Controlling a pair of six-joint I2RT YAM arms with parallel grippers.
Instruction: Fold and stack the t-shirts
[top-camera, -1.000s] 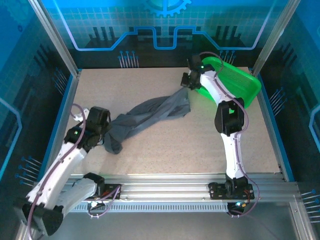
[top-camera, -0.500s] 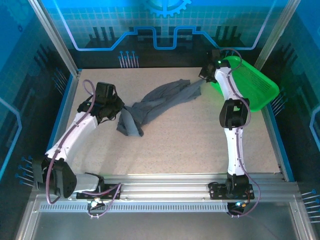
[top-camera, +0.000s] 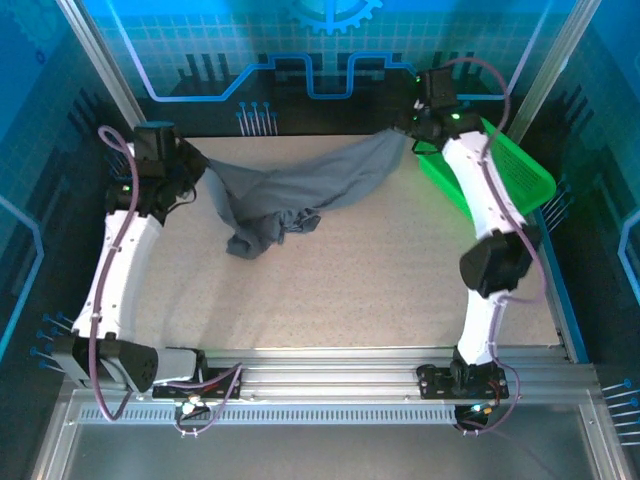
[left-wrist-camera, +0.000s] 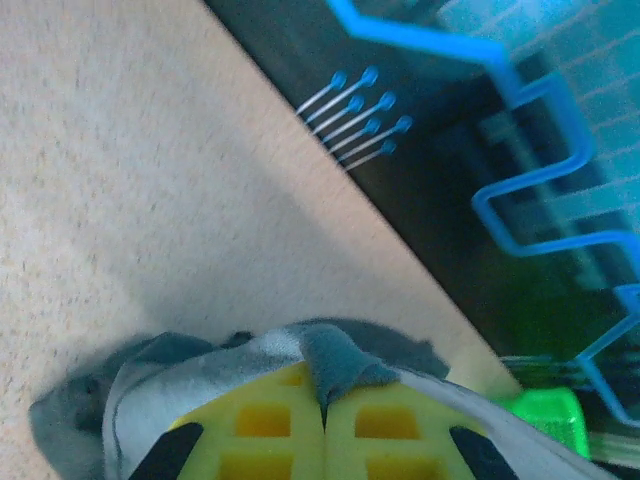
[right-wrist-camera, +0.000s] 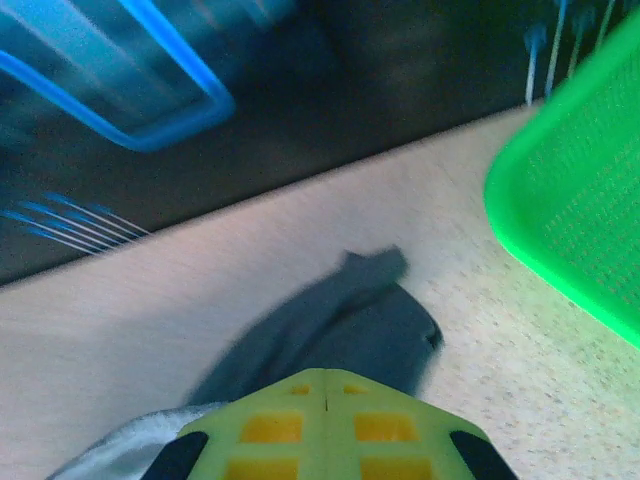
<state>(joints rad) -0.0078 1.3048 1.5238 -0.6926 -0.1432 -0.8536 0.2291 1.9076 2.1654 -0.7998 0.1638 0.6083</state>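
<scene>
Holding the grey t-shirt (top-camera: 300, 190) stretched between my left claw (top-camera: 188, 172) and right claw (top-camera: 410, 135), both clamped on its cloth; its middle sags to the worktop (top-camera: 350, 300), green basket (top-camera: 515, 180) just beside my right claw.

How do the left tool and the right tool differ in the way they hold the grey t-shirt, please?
The left tool grips the t-shirt near the far-left edge of the table; the right tool grips it at the far right, beside the green basket. Below the left tool the cloth sags into a bunched heap on the table; toward the right tool it stretches smoother. Both are shut on the same shirt.
</scene>
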